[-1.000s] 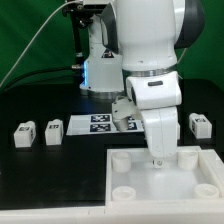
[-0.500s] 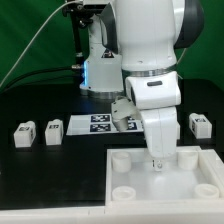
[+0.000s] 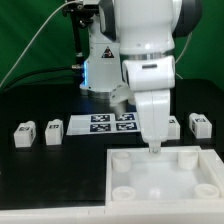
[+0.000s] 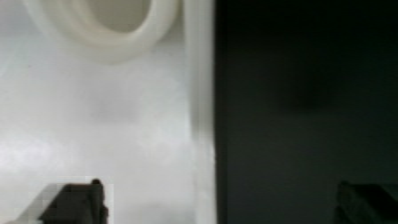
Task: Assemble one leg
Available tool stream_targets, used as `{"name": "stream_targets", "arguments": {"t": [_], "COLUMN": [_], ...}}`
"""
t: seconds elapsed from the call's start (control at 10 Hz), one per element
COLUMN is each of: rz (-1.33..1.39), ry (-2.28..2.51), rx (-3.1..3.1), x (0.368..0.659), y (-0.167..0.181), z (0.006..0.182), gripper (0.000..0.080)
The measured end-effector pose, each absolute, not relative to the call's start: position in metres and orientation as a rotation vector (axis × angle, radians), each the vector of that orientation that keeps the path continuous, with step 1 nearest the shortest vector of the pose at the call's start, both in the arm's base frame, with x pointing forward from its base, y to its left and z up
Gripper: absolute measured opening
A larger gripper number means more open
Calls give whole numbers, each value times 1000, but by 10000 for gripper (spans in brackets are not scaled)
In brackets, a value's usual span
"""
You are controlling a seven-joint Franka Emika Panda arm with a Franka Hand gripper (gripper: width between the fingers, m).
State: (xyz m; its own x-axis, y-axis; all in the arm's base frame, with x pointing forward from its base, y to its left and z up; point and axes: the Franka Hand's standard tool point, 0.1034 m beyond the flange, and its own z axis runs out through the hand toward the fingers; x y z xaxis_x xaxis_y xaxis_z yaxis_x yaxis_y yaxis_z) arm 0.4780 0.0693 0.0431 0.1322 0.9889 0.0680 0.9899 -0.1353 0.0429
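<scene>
Two legs (image 3: 24,133) (image 3: 54,130) stand on the black table at the exterior view's left, and a third (image 3: 200,124) at its right. All are small white blocks with tags. The big white panel (image 3: 160,176) with round sockets lies in front. My gripper (image 3: 153,147) hangs over the panel's back edge, open and empty. In the wrist view its dark fingertips (image 4: 75,202) stand wide apart, my gripper (image 4: 224,205) straddling the panel's edge, with white panel (image 4: 89,120) and a round socket (image 4: 111,22) on one side and black table on the other.
The marker board (image 3: 100,123) lies behind the panel, partly hidden by the arm. Something white (image 3: 173,127), perhaps another leg, peeks out beside the arm. The robot base and cables stand at the back.
The arm has risen a little and shifted toward the exterior view's left and back. The gripper now sits over the panel's back edge rather than down on it. The legs have not moved.
</scene>
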Motion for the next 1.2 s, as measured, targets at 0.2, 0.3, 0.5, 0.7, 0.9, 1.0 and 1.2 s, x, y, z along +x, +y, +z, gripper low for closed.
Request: {"name": "stream_targets", "arguments": {"t": [0.2,0.3,0.5,0.7,0.9,1.0,1.2], "rz": [-142,-154,-157,-126,-93,-85,-28], "ry": [-1995,-1640,-1214,-710,-225,-130,-116], "rx": [-2418,-2648,-2838,-2967,-3012,-3013,-3017], "x": [465,460,450,441,438,438,434], "y": [85,102,132,156,163,164,166], "z": [62,69,69,66,64,64,63], "gripper": [649,649,649,649,649,649,649]}}
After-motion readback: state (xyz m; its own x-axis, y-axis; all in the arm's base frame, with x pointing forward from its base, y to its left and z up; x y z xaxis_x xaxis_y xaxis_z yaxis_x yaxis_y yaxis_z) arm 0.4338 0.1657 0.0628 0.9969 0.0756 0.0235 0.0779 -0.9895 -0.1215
